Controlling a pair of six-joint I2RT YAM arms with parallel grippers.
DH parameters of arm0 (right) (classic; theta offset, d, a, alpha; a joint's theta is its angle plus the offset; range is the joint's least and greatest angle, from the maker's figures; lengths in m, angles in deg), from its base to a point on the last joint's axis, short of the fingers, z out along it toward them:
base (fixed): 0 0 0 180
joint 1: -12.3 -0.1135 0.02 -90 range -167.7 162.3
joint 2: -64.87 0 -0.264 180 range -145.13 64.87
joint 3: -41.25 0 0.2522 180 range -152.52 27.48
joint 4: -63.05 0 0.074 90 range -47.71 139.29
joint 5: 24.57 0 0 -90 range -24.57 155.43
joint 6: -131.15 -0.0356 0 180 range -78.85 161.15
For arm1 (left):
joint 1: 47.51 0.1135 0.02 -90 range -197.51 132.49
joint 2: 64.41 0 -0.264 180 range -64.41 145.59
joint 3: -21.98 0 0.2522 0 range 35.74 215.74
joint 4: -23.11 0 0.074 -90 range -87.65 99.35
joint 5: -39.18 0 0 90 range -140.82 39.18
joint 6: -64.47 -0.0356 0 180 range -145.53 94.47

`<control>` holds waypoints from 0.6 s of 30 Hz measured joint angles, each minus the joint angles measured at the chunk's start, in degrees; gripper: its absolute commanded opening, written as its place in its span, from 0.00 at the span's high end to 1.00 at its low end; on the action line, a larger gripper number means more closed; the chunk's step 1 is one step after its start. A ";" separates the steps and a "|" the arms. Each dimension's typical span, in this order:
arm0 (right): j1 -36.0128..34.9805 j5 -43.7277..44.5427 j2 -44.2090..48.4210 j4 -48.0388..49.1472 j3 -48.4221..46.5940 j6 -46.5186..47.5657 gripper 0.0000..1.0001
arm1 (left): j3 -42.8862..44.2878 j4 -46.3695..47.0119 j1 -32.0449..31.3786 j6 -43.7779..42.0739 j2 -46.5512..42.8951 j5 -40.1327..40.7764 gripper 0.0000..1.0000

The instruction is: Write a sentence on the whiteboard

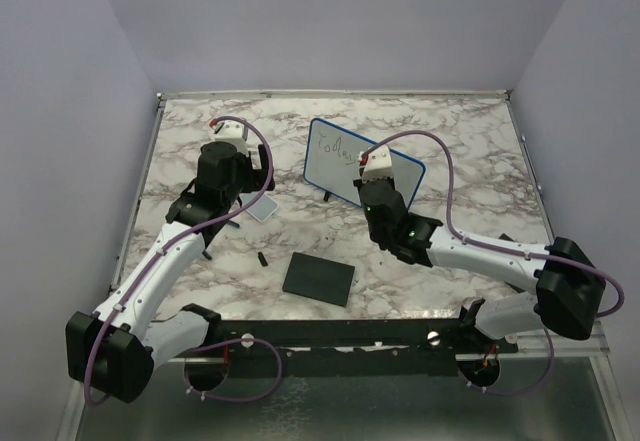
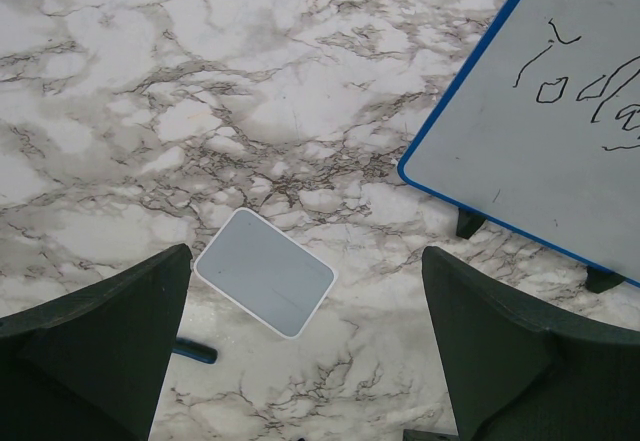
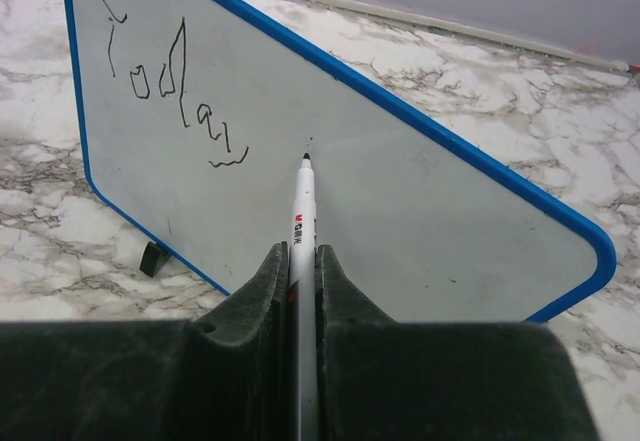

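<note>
Right pincer (image 3: 303,261) clamps the marker (image 3: 303,206), tip near the propped whiteboard (image 3: 430,221); pushing hard could topple it. Left pincer (image 2: 305,271) gapes wide, steadying nothing.

**Right arm at the board, one word on it**

A white rectangular whiteboard (image 1: 335,169) with rounded corners and a thin blue rim stands tilted on the grey-veined marble tabletop (image 1: 460,151). A small black foot (image 1: 328,196) shows under its lower edge. Thin dark handwriting (image 1: 328,147) sits in the board's upper left part and reads roughly "Today". The right gripper (image 1: 366,176) is in front of the board's middle, just right of the writing; its fingers cannot be made out from here. The left gripper (image 1: 243,173) hangs well left of the board. A small pale grey, white-edged tile (image 1: 262,208) lies left of the board's lower corner. A flat black square pad (image 1: 319,278) lies in front of the board, and a small dark stub (image 1: 262,259) lies left of it.
</note>
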 measured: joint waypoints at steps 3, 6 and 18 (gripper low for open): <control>0.00 -0.02 0.00 -0.68 0.39 -1.11 1.00 | 0.00 0.00 -0.02 0.00 0.00 0.00 0.01; 0.00 -0.13 0.00 -1.27 0.85 -2.19 1.00 | 0.00 0.00 -0.02 -0.02 0.00 0.00 0.01; 0.00 -0.90 -0.74 -3.89 1.84 -5.99 1.00 | 0.00 0.00 -0.02 0.00 -0.22 0.00 0.01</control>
